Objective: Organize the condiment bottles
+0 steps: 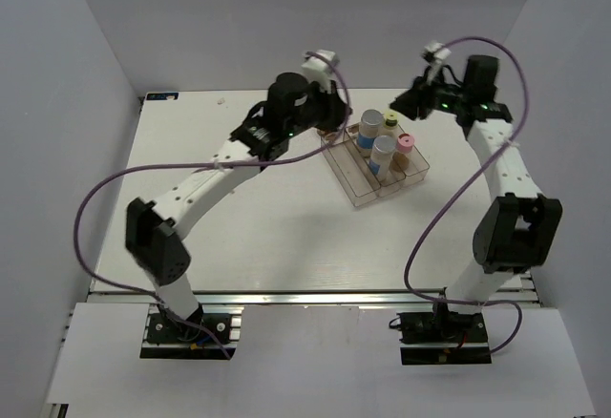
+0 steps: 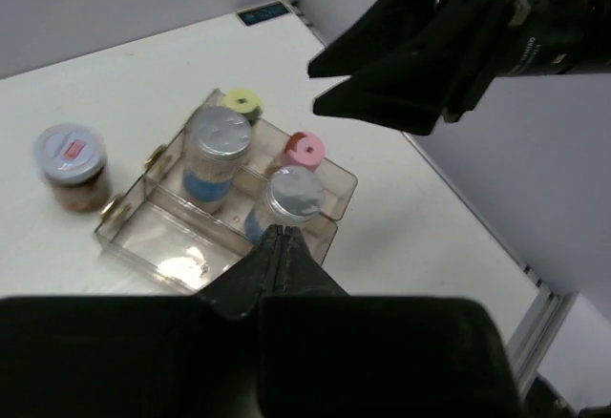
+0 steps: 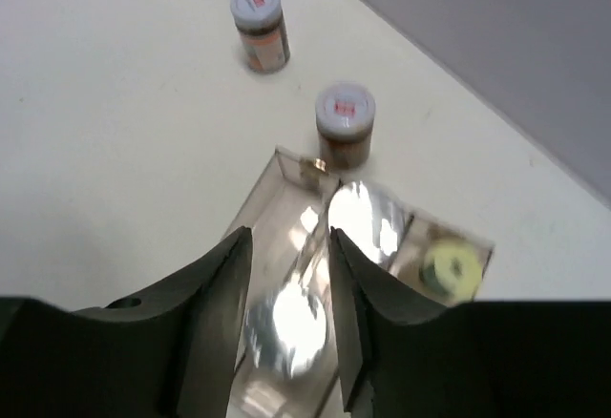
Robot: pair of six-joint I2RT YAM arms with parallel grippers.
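A clear tray [image 1: 364, 192] holds two silver-capped white-blue bottles [image 2: 221, 137] [image 2: 294, 195], a yellow-green-capped bottle [image 2: 244, 103] and a pink-capped bottle [image 2: 305, 149]. Two short brown jars [image 3: 259, 17] [image 3: 346, 118] stand on the table outside the tray; one also shows in the left wrist view [image 2: 70, 164]. My left gripper [image 2: 280, 233] is shut and empty, above the tray's edge by a silver-capped bottle. My right gripper [image 3: 284, 246] is open and empty, above the tray over the silver caps [image 3: 368, 213]. In the top view the left arm hides the brown jars.
White walls close in the table on the left, back and right. The right gripper [image 2: 420, 60] hangs in the left wrist view just past the tray. One tray compartment [image 2: 162, 237] holds nothing. The table's metal front edge [image 1: 315, 294] runs by the arm bases.
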